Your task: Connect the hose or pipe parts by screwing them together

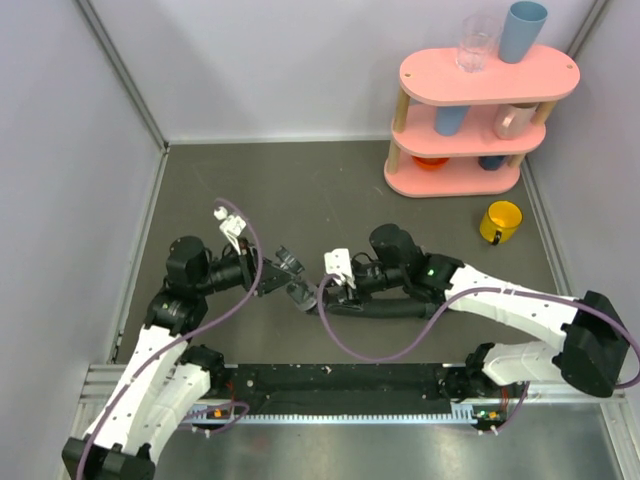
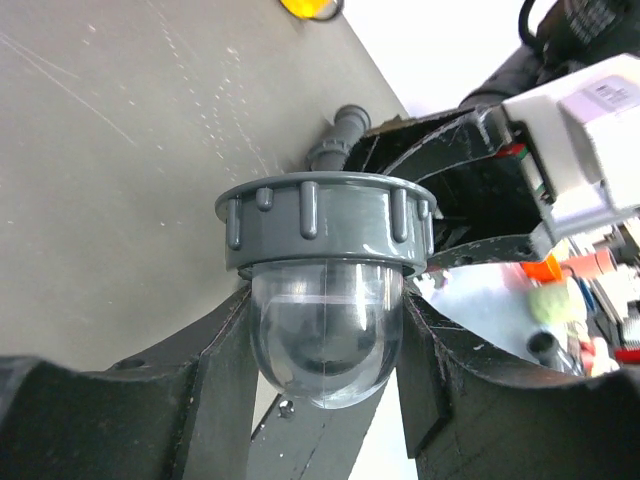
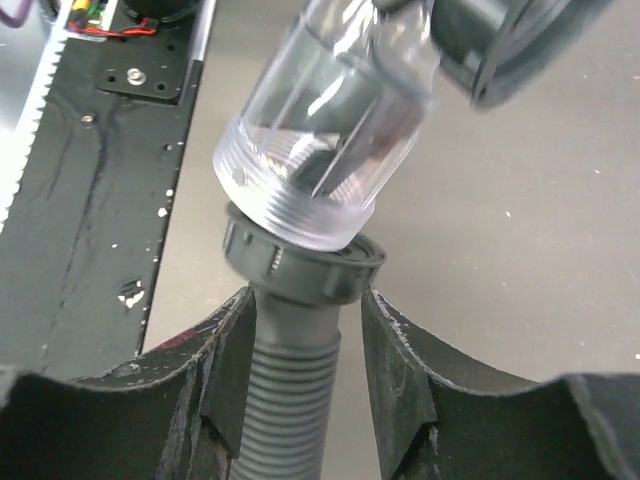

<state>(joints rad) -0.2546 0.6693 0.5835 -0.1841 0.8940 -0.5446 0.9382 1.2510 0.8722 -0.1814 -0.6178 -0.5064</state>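
Just below the middle of the top view, the left gripper (image 1: 283, 272) and the right gripper (image 1: 325, 290) stood tip to tip above the grey desk (image 1: 300, 190). The left gripper was closed on the elbow fitting (image 1: 290, 265). In its wrist view the fingers (image 2: 215, 350) pressed both sides of the clear dome (image 2: 325, 340) at lower centre. The ribbed grey ring nut (image 2: 325, 225) sat just above them, and a small grey pipe stub (image 2: 340, 135) rose behind it.

The black ribbed hose (image 1: 390, 308) ran above the desk from right of centre toward the middle, one end between the right gripper's fingers. In the right wrist view the hose ran up from the bottom edge, its cuff (image 3: 300, 262) just above the fingers (image 3: 215, 370). These stood narrow on either side of the hose. A thin gap showed on the right, so I could not tell whether they clamped it. The fitting's clear threaded mouth (image 3: 320, 150) sat against the top of the cuff, tilted toward the upper right.
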